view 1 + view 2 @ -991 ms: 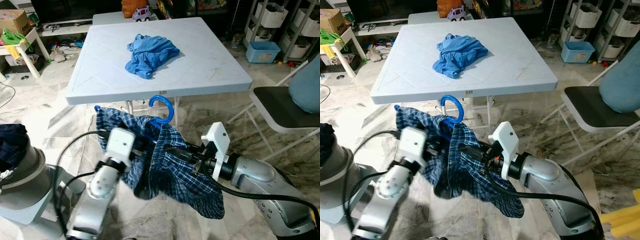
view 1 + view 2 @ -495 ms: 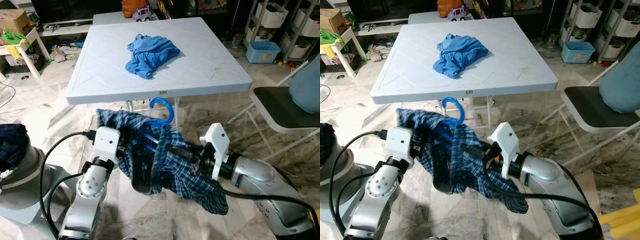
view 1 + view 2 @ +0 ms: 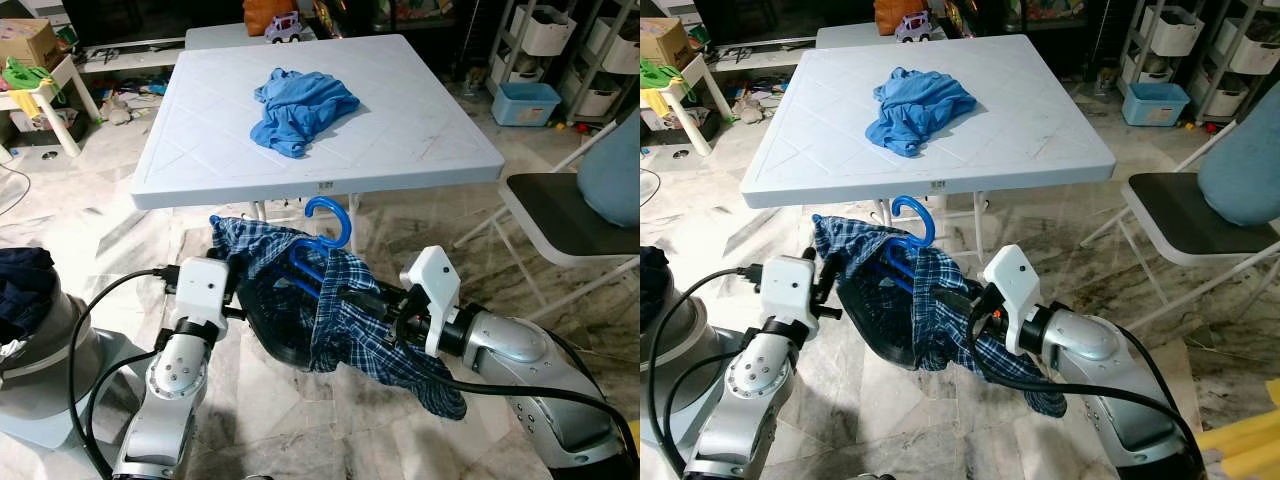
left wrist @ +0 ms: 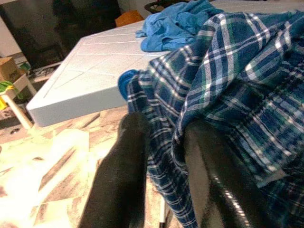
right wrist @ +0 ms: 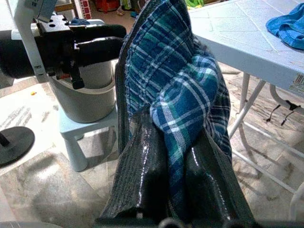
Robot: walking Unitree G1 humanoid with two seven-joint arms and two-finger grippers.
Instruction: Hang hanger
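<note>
A blue plastic hanger (image 3: 326, 225) sits inside a blue plaid garment (image 3: 345, 325), its hook sticking up just below the front edge of the white table (image 3: 430, 130). Only my right gripper holds the garment in front of that edge. My left gripper (image 3: 246, 300) is open at the cloth's left edge, with plaid fabric loose between its fingers (image 4: 128, 175). Shut on a fold at the right side is my right gripper (image 3: 352, 300); the cloth bunches between its fingers (image 5: 142, 166). Between the two, the garment hangs open like a pouch.
A crumpled blue cloth (image 3: 300, 105) lies on the table. A folding chair (image 3: 560, 215) stands at the right. A grey tub with dark clothes (image 3: 35, 330) is at my left. Shelves and a blue bin (image 3: 525, 100) line the back right; the floor is marble.
My left gripper drew back to the left and the garment has spread open between the grippers. The hanger hook has shifted slightly right.
</note>
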